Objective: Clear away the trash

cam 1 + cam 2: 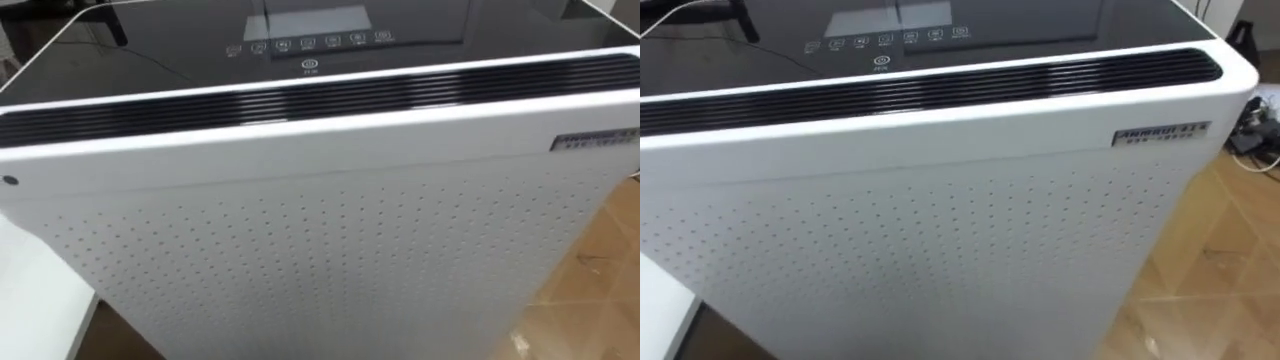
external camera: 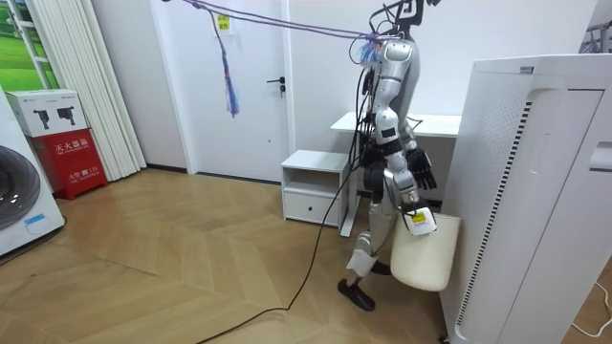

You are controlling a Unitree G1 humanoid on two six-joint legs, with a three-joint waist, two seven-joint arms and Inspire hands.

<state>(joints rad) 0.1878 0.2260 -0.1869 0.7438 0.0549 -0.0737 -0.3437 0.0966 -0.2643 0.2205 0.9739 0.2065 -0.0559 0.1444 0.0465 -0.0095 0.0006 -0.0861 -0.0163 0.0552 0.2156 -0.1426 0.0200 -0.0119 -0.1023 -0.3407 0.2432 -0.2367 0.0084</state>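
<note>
Room view: robot upright at the near side of a tall white air purifier [image 2: 535, 191], close against it, with a white counter [image 2: 435, 124] behind and a small white cabinet [image 2: 311, 186] to the room view's left. Two dark hands held low in front of the body: higher hand [image 2: 419, 174] and lower hand [image 2: 405, 199], too small to sort left from right. Left hand fully open; right hand nearly closed, most likely holding something. Cream rounded container [image 2: 423, 253], bin or bag, just under the lower hand and beside the purifier; held or standing on the wooden floor [image 2: 172, 268], cannot tell.

Garbage itself: cannot make out a piece anywhere; possibly inside the cream container or down behind the purifier, hidden either way.

Left eye view: purifier's perforated white front [image 1: 330, 260], black vent strip [image 1: 320, 95] and dark control panel [image 1: 310, 45] right under the head, with a sliver of floor at lower right.

Judgement on doing the step well: aim the head off the purifier and down to the floor so the target comes into sight before any reach; keep arms clear of the purifier's corner; keep the cream container steady and upright; bend slowly, feet apart, mind the cable on the floor.
</note>
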